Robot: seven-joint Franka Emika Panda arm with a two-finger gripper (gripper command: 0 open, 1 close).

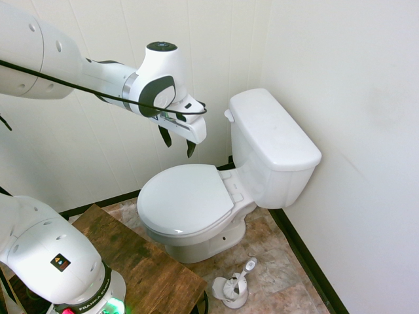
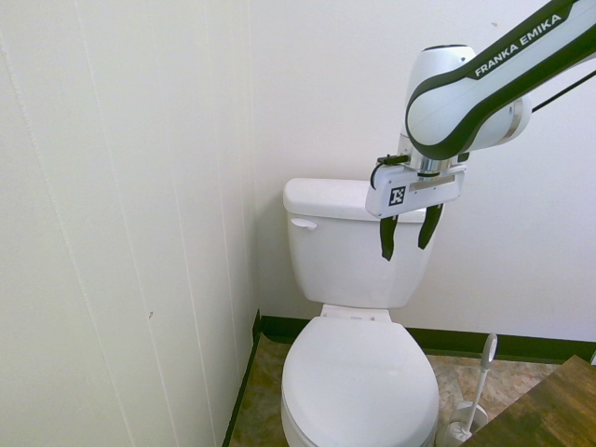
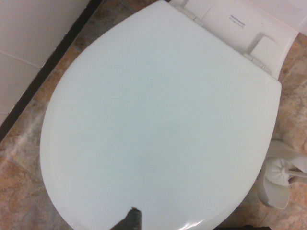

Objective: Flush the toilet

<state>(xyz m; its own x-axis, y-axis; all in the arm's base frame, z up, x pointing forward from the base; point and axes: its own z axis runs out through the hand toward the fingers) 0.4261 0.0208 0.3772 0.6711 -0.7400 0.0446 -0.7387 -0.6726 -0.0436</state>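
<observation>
Pincer (image 1: 177,142) spread and empty above the closed toilet lid (image 1: 186,199), apart from the flush lever (image 1: 228,116), probably poised for a clear approach to press it

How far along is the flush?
Arm is over the toilet, gripper open and empty, pointing down. Nothing is in hand: it hangs clear of the flush lever on the tank's front. Left: reach the lever and press it. No sign of a flush shows.
</observation>
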